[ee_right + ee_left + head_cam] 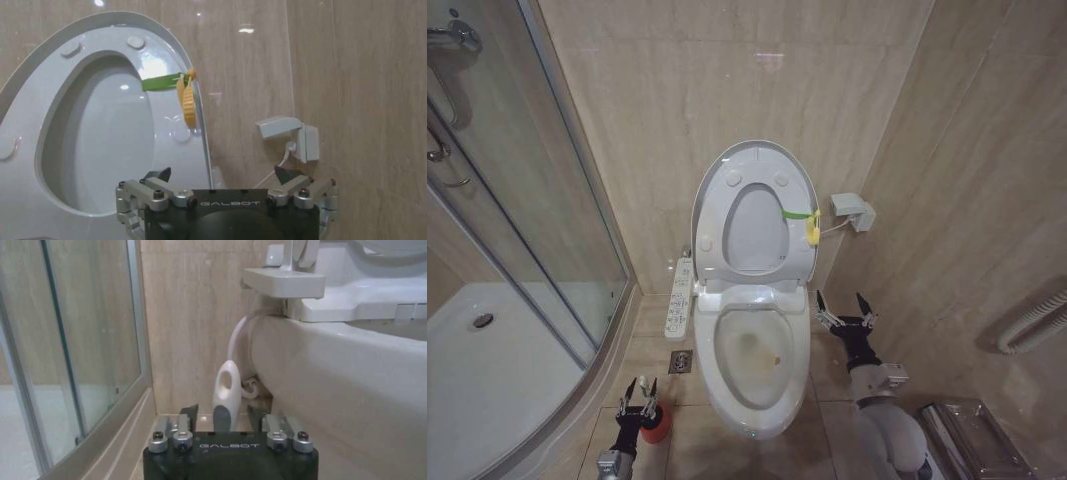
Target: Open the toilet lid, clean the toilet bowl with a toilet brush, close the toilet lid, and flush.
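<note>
Reaching for brush [225,390]: left gripper [639,388] open, straddling its handle above red cup [658,425], left of bowl [752,360]. Lid [755,215] upright. Right gripper [845,307] open, idle (beside bowl). Advice: centre handle, close squarely, lift vertically.

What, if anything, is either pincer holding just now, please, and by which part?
Nothing is held. The left pincer is open around the toilet brush handle; the right pincer is open and empty.
</note>
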